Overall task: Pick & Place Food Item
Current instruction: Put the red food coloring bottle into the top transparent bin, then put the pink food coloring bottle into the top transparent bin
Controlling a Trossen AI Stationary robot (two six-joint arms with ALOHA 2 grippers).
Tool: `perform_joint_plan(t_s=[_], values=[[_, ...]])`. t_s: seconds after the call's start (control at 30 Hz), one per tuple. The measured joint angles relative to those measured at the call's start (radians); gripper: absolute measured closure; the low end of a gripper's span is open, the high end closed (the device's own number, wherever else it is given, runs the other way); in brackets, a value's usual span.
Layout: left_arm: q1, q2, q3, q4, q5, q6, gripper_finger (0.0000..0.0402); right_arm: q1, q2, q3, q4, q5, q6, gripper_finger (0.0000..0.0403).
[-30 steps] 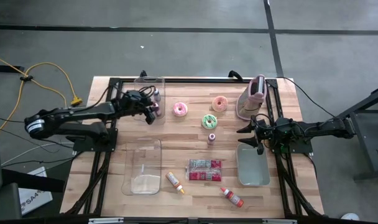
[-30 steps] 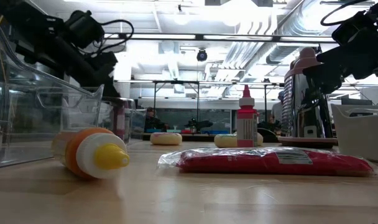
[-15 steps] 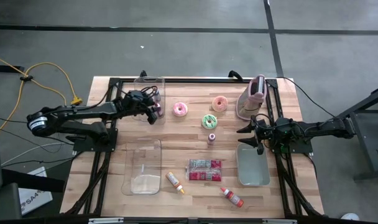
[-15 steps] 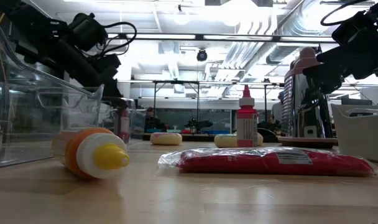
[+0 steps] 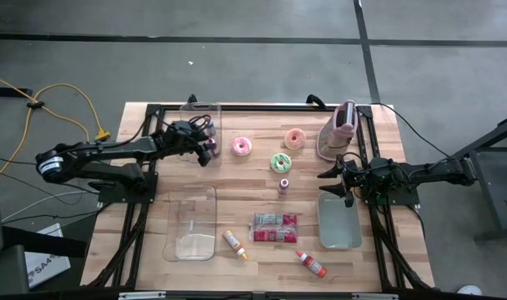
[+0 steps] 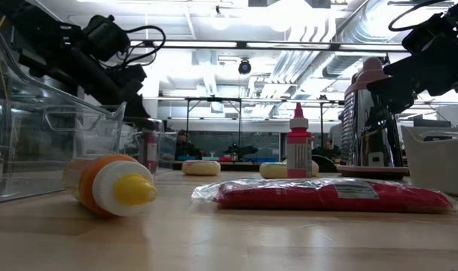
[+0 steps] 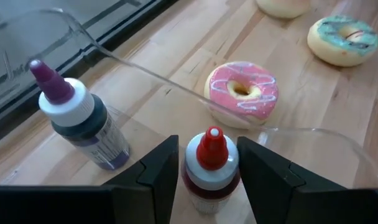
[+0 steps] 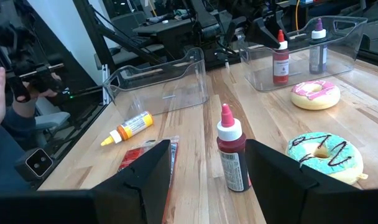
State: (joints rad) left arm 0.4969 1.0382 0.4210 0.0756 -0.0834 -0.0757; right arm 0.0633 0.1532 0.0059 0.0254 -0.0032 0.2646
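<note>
Red-capped bottle (image 7: pixel 209 167) stands upright btwn the left gripper (image 7: pixel 204 171) fingers, inside the clear bin (image 5: pixel 205 125) at the table's far left. Jaws sit apart w/ slim gaps either side, so no grip shows; looks like a release after placing, though that's a guess. Bottle's long axis is vertical, so a straight lift should clear it. Purple-capped bottle (image 7: pixel 80 118) is just beside, same bin. Beyond the bin wall lies the pink donut (image 7: pixel 241 93). Right gripper (image 5: pixel 335 176) waits open near the grey tray (image 5: pixel 338 222).
</note>
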Motion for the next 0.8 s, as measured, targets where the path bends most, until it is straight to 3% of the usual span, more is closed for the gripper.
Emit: perform_joint_plan(t_s=[0.47, 0.8], values=[[0.000, -0.109, 0.000, 0.022, 0.000, 0.042, 0.0245, 0.000, 0.000, 0.000, 0.000, 0.000, 0.000, 0.0209], [0.000, -0.117, 0.000, 0.022, 0.000, 0.049, 0.0245, 0.000, 0.000, 0.000, 0.000, 0.000, 0.000, 0.0209]])
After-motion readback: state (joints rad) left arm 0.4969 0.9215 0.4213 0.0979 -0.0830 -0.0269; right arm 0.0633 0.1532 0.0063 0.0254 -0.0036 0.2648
